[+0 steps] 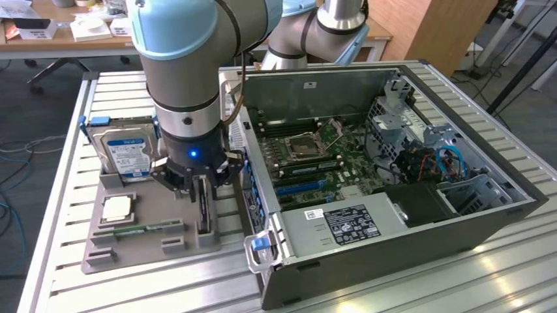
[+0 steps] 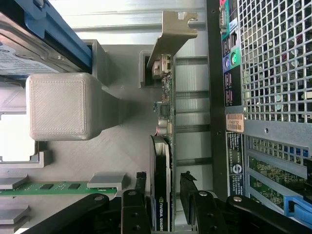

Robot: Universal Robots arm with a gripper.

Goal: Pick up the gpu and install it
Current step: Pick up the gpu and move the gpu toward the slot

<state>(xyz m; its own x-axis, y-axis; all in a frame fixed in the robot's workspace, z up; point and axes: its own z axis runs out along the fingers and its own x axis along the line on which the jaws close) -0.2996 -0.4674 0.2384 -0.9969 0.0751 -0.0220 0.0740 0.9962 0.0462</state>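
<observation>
Gripper point(image 2: 164, 178) open astride gpu point(image 2: 163, 156) — lower edge hidden in holder point(image 1: 130, 242).

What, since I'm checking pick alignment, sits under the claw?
The gpu, standing on edge in the grey holder, with the open claw straddling it. Its bottom edge is hidden inside the holder's slot.

A slatted metal table point(image 1: 470, 280) bears a grey parts holder point(image 1: 139, 246) beside an open computer case point(image 1: 392, 254).

Setting: robotics lab or workshop. Evidence: robot arm point(image 1: 187, 65) over slatted aluminium worktop point(image 1: 487, 280); opened computer case point(image 1: 383, 176); grey parts fixture point(image 1: 130, 244); wooden desk point(image 1: 52, 44) behind; loose floor cables point(image 1: 22, 147).
</observation>
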